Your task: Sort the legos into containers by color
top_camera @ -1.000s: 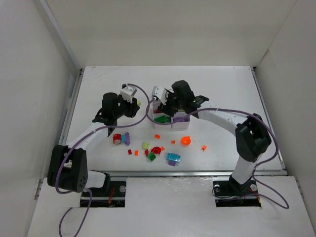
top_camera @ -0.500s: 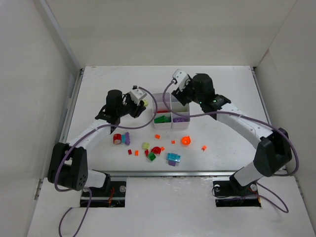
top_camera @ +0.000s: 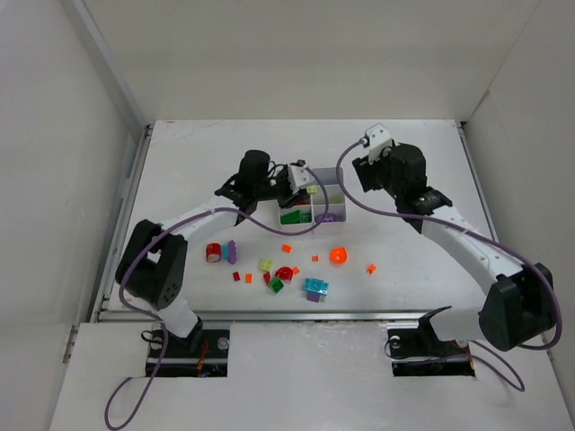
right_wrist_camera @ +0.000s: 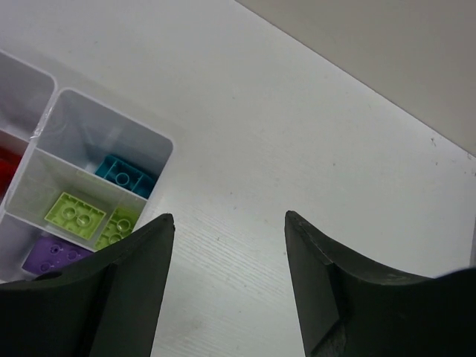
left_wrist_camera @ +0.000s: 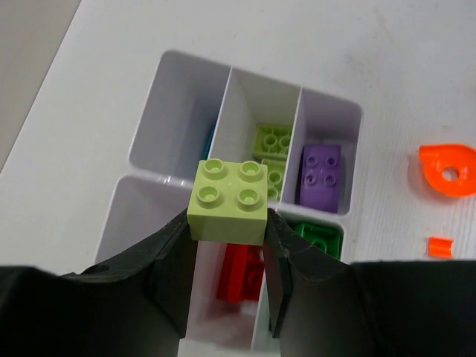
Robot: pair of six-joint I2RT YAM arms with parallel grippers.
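Leaving bare worktop (top_camera: 198, 148) beyond and right of the six-compartment tray (left_wrist_camera: 296, 134). Pinching one yellow-green brick (left_wrist_camera: 229, 190) in the left hand (left_wrist_camera: 227, 230), narrowly parted, above the tray's middle. Holding the right hand (right_wrist_camera: 227, 223) wide, empty, over bare worktop beside the tray. Counting inside: two yellow-green legos (right_wrist_camera: 74, 214), one purple lego (left_wrist_camera: 321, 175), one cyan lego (right_wrist_camera: 125, 175), plus green and red legos.

A white table (top_camera: 198, 153) carries a six-compartment white tray (left_wrist_camera: 172, 111) near its centre. Loose legos lie scattered on its near side: a red round piece (top_camera: 214, 252) just beside a purple brick (top_camera: 231, 251) at left, an orange ring (top_camera: 339, 256), a cyan brick (top_camera: 315, 286) and small orange bits (top_camera: 286, 248).
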